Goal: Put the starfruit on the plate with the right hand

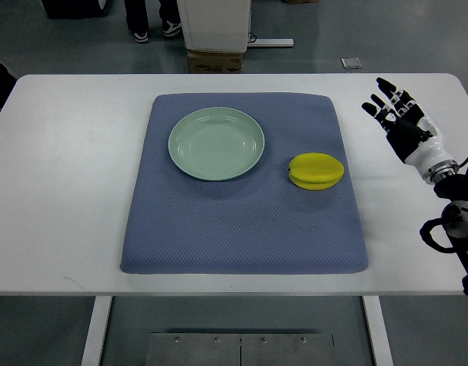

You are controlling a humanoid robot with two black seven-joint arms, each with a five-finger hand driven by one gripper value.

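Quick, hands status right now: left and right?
Left hand: not in view.
Right hand: open, fingers spread, holding nothing, over the table's right side, apart from the starfruit.

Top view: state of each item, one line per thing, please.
starfruit: on the blue mat, right of the plate, not held.
plate: empty, upright on the mat.
right hand: open, fingers spread, over the table right of the mat, holding nothing.
left hand: not in view.
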